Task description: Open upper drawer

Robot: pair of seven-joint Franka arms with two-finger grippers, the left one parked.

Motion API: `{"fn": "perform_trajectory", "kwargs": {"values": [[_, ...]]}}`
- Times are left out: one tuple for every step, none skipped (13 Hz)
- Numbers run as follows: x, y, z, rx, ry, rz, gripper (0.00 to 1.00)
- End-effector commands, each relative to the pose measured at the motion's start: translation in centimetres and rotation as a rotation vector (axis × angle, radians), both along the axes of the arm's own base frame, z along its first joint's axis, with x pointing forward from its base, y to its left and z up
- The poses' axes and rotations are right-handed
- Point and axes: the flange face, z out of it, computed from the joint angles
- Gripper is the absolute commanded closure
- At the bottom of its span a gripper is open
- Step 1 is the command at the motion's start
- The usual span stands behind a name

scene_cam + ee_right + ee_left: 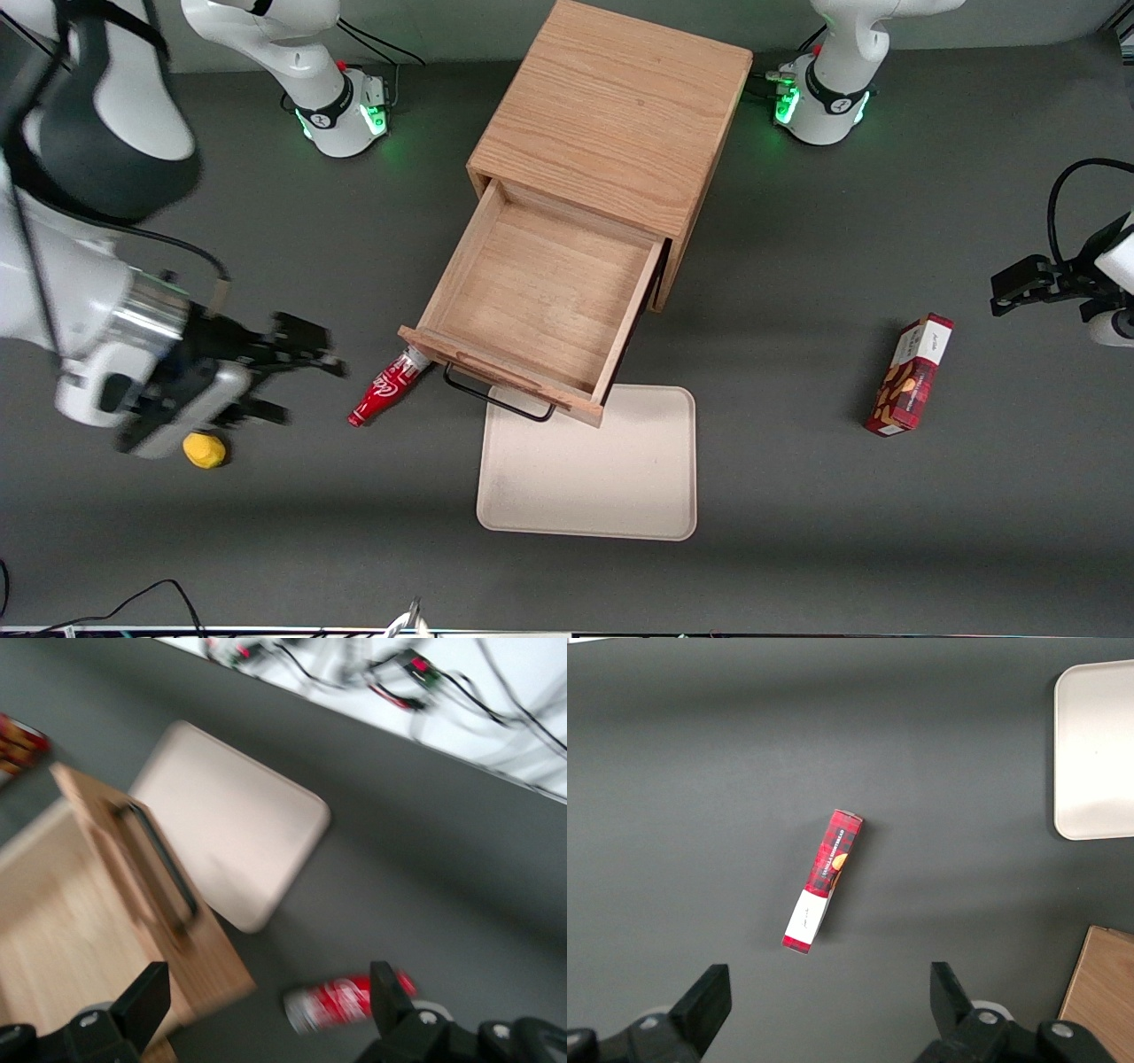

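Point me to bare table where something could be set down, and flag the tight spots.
Bare mat between the cream tray and the red snack box, and nearer the camera than the tray. The upper drawer is pulled out, its tray empty. Crowded toward the working arm's end: the red bottle touches the drawer front's corner, with the open gripper and a yellow object beside it.

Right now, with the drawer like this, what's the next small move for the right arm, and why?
Probably just lift the gripper a little higher and park it. The upper drawer already stands pulled well out of the cabinet, tray bare. The gripper is open and apart from the handle, toward the working arm's end, above the yellow object and beside the red bottle.
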Motion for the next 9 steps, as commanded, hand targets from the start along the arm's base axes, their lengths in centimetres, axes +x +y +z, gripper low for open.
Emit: {"fn": "perform_trajectory", "kwargs": {"values": [[-3.4,-4.4,1.6,-0.232,0.077,-0.048,0.00],[-4.6,-5.4,2.4,-0.255,0.131,-0.119,0.00],[-5.9,-5.9,3.2,-0.261,0.197,-0.261,0.00],[-7.1,-6.7,4.8,-0.257,0.226,-0.424,0.00],[-7.8,-7.5,5.8,-0.272,0.223,-0.496,0.00],[-7.8,-8.2,6.1,-0.317,0.204,-0.510,0.00],[-7.8,-8.5,6.1,-0.328,0.201,-0.517,0.00],[-7.7,-9.6,6.2,-0.323,0.200,-0.543,0.00],[-7.7,-10.1,6.2,-0.322,0.198,-0.546,0.00]]}}
